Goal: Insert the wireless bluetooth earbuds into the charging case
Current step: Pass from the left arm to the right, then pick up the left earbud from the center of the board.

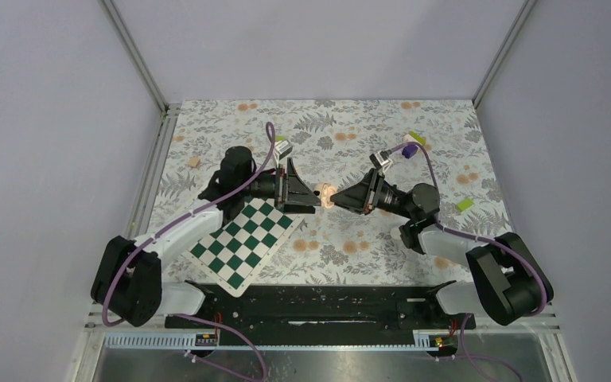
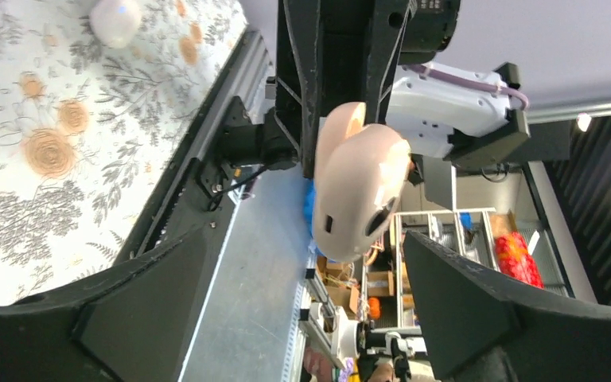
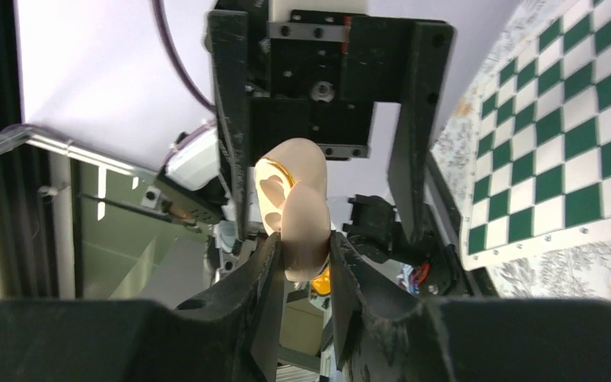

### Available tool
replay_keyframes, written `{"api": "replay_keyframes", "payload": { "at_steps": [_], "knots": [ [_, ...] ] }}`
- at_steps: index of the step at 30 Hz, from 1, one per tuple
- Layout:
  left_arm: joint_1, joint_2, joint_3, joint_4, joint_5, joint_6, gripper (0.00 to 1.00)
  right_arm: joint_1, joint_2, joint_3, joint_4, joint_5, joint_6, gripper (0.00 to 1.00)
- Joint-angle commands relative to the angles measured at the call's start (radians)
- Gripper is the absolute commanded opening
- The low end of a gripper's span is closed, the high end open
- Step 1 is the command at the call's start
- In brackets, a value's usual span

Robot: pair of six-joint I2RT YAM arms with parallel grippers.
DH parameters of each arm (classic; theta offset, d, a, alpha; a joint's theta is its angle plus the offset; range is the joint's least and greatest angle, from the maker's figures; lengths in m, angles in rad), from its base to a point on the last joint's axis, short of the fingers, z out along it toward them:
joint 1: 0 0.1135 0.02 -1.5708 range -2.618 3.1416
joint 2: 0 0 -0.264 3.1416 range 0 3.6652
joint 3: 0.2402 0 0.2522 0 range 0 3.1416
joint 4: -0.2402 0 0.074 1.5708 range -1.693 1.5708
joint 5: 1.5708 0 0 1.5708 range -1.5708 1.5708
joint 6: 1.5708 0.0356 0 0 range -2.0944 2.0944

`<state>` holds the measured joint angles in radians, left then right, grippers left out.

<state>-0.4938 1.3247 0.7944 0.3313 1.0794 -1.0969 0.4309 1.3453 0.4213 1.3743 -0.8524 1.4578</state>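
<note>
Cream charging case [image 1: 325, 196], green-white chessboard [image 1: 243, 239]

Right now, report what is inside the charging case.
The small white rounded plastic charging case shows tan-orange lining and two empty hollows; no earbuds can be seen.

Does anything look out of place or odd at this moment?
The charging case is off the table, pinched in mid-air by the right gripper, with the jaws of the left gripper wide open facing it. The chessboard mat lies skewed to the table edge. No damage or spill shows.
</note>
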Motion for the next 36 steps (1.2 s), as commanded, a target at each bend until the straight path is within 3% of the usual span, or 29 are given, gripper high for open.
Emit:
{"api": "replay_keyframes", "payload": {
  "at_steps": [1, 4, 9, 12, 15, 17, 19, 24, 31, 36],
  "knots": [
    [0.053, -0.083, 0.097, -0.275, -0.059, 0.208, 0.98, -0.004, -0.048, 0.013, -0.189, 0.026, -0.115, 0.0],
    [0.123, -0.115, 0.13, -0.394, -0.083, 0.276, 0.99, -0.006, -0.133, 0.029, -0.485, 0.064, -0.264, 0.0],
    [0.195, -0.102, 0.065, -0.245, -0.126, 0.157, 0.99, -0.012, -0.299, 0.104, -1.068, 0.26, -0.552, 0.0],
    [0.17, -0.028, 0.144, -0.45, -0.3, 0.257, 0.99, -0.021, -0.349, 0.122, -1.239, 0.336, -0.62, 0.0],
    [0.093, 0.087, 0.33, -0.805, -0.604, 0.419, 0.99, -0.026, -0.377, 0.121, -1.329, 0.388, -0.655, 0.0],
    [0.042, 0.182, 0.458, -0.954, -0.801, 0.463, 0.98, -0.031, -0.383, 0.117, -1.355, 0.395, -0.663, 0.0],
    [0.023, 0.288, 0.558, -1.037, -0.899, 0.476, 0.94, -0.036, -0.392, 0.112, -1.367, 0.4, -0.667, 0.0],
    [0.023, 0.456, 0.705, -1.12, -1.022, 0.476, 0.82, -0.043, -0.433, 0.099, -1.397, 0.419, -0.677, 0.0],
    [0.023, 0.589, 0.881, -1.182, -1.117, 0.532, 0.81, -0.046, -0.416, 0.2, -1.661, 0.514, -0.728, 0.0],
    [0.023, 0.621, 0.906, -1.139, -1.096, 0.612, 0.79, -0.047, -0.372, 0.306, -1.849, 0.542, -0.733, 0.0]
  ]
}}
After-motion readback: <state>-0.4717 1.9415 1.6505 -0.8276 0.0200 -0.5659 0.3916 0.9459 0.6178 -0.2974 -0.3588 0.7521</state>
